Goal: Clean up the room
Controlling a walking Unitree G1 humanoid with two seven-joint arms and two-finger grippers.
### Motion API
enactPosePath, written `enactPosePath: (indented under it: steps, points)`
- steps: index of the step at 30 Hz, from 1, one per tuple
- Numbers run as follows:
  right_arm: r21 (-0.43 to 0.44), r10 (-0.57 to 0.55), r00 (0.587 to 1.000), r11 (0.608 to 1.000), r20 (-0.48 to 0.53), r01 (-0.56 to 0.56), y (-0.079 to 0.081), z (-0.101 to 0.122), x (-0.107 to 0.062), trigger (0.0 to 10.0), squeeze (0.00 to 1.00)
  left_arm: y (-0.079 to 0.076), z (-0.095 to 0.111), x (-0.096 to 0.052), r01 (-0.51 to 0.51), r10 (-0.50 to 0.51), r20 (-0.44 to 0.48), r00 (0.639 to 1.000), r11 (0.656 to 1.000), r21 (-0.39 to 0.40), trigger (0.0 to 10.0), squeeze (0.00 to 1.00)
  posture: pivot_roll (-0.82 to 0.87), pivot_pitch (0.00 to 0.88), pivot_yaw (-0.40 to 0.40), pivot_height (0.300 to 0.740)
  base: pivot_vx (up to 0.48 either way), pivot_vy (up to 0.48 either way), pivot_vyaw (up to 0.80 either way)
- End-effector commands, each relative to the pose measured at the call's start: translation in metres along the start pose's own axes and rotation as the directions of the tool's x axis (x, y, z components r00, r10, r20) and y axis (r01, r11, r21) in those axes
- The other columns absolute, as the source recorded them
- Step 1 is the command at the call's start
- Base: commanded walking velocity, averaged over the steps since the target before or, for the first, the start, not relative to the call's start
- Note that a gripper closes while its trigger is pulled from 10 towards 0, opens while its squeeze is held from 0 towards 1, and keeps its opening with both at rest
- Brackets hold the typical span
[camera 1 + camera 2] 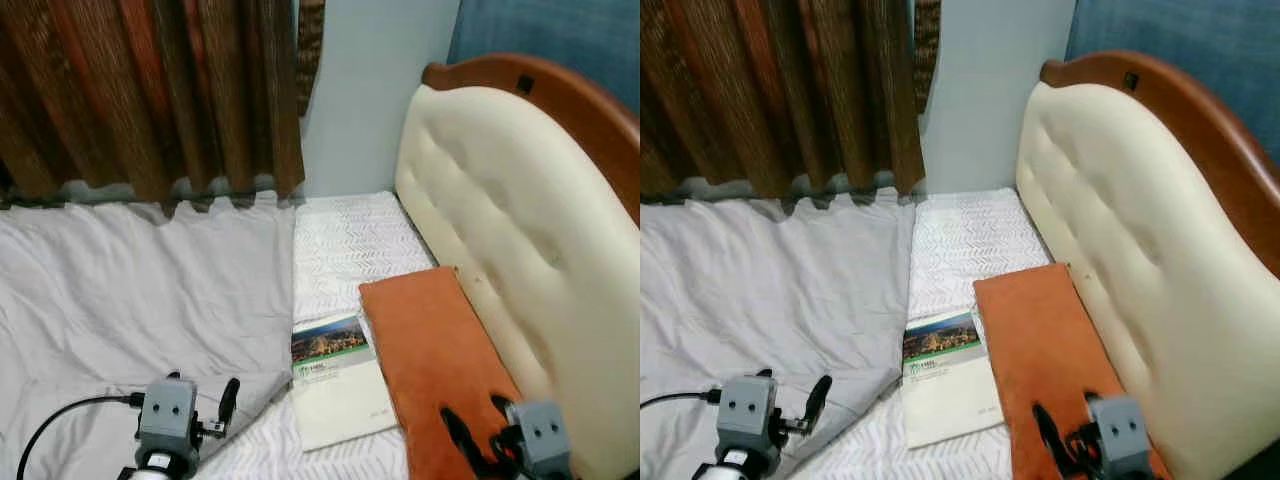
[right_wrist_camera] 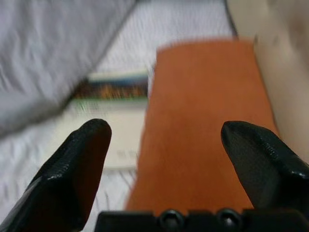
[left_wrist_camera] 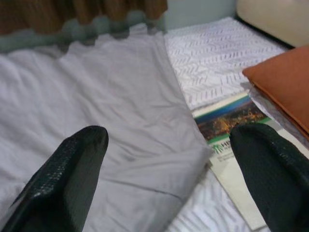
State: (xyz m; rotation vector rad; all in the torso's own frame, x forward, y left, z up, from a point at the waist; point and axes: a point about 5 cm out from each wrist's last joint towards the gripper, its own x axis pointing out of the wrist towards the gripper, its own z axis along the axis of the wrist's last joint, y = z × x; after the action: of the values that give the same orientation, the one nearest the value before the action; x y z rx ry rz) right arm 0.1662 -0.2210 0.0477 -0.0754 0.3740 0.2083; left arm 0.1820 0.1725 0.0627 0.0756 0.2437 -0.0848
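Head cam: bed w/ a grey blanket [image 1: 130, 290] spread over the robot's left part, white patterned mattress cover [image 1: 345, 245] bare beside it. Brochure [image 1: 335, 380] lies flat on the mattress cover, its left edge touching the blanket's fold. Orange pillow [image 1: 435, 360] lies along the cream padded headboard [image 1: 510, 230], overlapping the brochure's right edge. Brown curtain [image 1: 150, 90] hangs behind. Left gripper [image 1: 215, 410] low over the blanket edge; right gripper [image 1: 478, 432] over the pillow's near end.

L wrist: fingers [image 3: 67, 179] spread wide, nothing btwn them; blanket fold and brochure [image 3: 231, 130] ahead, pillow corner [image 3: 285, 82] further off.

R wrist (blurry): fingers [image 2: 72, 169] also wide apart, empty, aimed along the pillow [image 2: 203, 125] w/ brochure [image 2: 113, 111] to one side.

Progress, my read: early. Nothing gripped yet; brochure not yet picked up, pillow askew, blanket rumpled and covering only part of the bed. Likely first job: right gripper takes the pillow, since it's lined up on it.
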Motion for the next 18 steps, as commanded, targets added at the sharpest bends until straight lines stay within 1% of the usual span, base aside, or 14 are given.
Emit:
enactPosePath:
  steps: [1, 3, 4, 5, 6, 7, 9, 12, 15, 16, 17, 18]
  points:
    - [-0.017, 0.028, 0.998, 0.999, 0.053, -0.027, 0.005, 0.012, 0.01, 10.0, 0.0, -0.003, 0.009, 0.006, -0.002, 0.002, 0.032, 0.999, 1.0, 0.005, 10.0, 0.0, 0.0, 0.037, -0.028, 0.74, 0.0, 0.0, 0.0]
    - [-0.028, 0.058, 0.995, 0.998, 0.08, -0.056, 0.009, 0.022, 0.028, 10.0, 0.0, -0.006, 0.017, 0.016, -0.022, 0.022, 0.054, 0.998, 1.0, 0.011, 10.0, 0.0, 0.0, 0.037, -0.022, 0.74, 0.0, 0.0, 0.0]
    - [-0.034, 0.078, 0.993, 0.997, 0.084, -0.075, 0.011, 0.027, 0.042, 10.0, 0.0, -0.007, 0.021, 0.02, -0.019, 0.018, 0.062, 0.998, 1.0, 0.015, 10.0, 0.0, 0.01, 0.042, -0.024, 0.74, 0.0, 0.0, 0.0]
    - [-0.037, 0.09, 0.992, 0.995, 0.084, -0.088, 0.012, 0.032, 0.049, 10.0, 0.0, -0.007, 0.023, 0.02, -0.015, 0.013, 0.064, 0.998, 1.0, 0.019, 10.0, 0.0, 0.01, 0.044, -0.024, 0.74, 0.0, 0.0, 0.0]
    - [-0.018, 0.094, 0.992, 0.995, 0.08, -0.093, 0.013, 0.034, 0.056, 10.0, 0.0, -0.006, 0.025, 0.02, -0.015, 0.012, 0.065, 0.998, 0.999, 0.034, 10.0, 0.0, 0.03, 0.058, -0.024, 0.74, 0.0, 0.0, 0.0]
    - [-0.018, 0.094, 0.992, 0.995, 0.08, -0.093, 0.013, 0.034, 0.056, 10.0, 0.0, -0.006, 0.025, 0.02, -0.015, 0.012, 0.065, 0.998, 0.999, 0.034, 10.0, 0.0, 0.03, 0.058, -0.024, 0.74, 0.0, 0.0, 0.0]
    - [0.014, 0.101, 0.993, 0.995, 0.06, -0.102, 0.015, 0.034, 0.065, 10.0, 0.0, -0.003, 0.026, 0.019, 0.001, -0.004, 0.058, 0.998, 0.998, 0.067, 10.0, 0.0, 0.05, 0.068, -0.024, 0.74, 0.0, 0.0, 0.0]
    - [0.037, 0.121, 0.993, 0.992, 0.008, -0.122, 0.025, 0.025, 0.075, 10.0, 0.0, -0.003, 0.024, 0.013, 0.034, -0.038, 0.038, 0.999, 0.994, 0.105, 10.0, 0.0, 0.08, 0.116, -0.011, 0.74, 0.0, 0.0, 0.0]
    - [0.085, 0.108, 0.994, 0.991, -0.017, -0.107, 0.03, 0.019, 0.093, 10.0, 0.0, -0.008, 0.024, 0.01, 0.1, -0.105, 0.021, 0.994, 0.978, 0.181, 10.0, 0.0, 0.14, 0.179, -0.004, 0.74, 0.0, 0.0, 0.0]
    - [0.085, 0.108, 0.994, 0.991, -0.017, -0.107, 0.03, 0.019, 0.093, 10.0, 0.0, -0.008, 0.024, 0.01, 0.1, -0.105, 0.021, 0.994, 0.978, 0.181, 10.0, 0.0, 0.14, 0.179, -0.004, 0.74, 0.0, 0.0, 0.0]
    - [0.091, 0.102, 0.995, 0.991, -0.022, -0.099, 0.032, 0.019, 0.098, 10.0, 0.0, -0.009, 0.025, 0.007, 0.117, -0.124, 0.021, 0.992, 0.974, 0.196, 10.0, 0.0, 0.15, 0.197, -0.003, 0.74, 0.0, 0.0, 0.0]
    - [0.069, 0.105, 0.994, 0.992, -0.036, -0.102, 0.035, 0.018, 0.105, 10.0, 0.0, -0.01, 0.024, 0.003, 0.128, -0.134, 0.017, 0.991, 0.971, 0.203, 10.0, 0.0, 0.16, 0.219, -0.001, 0.74, 0.0, 0.0, 0.0]
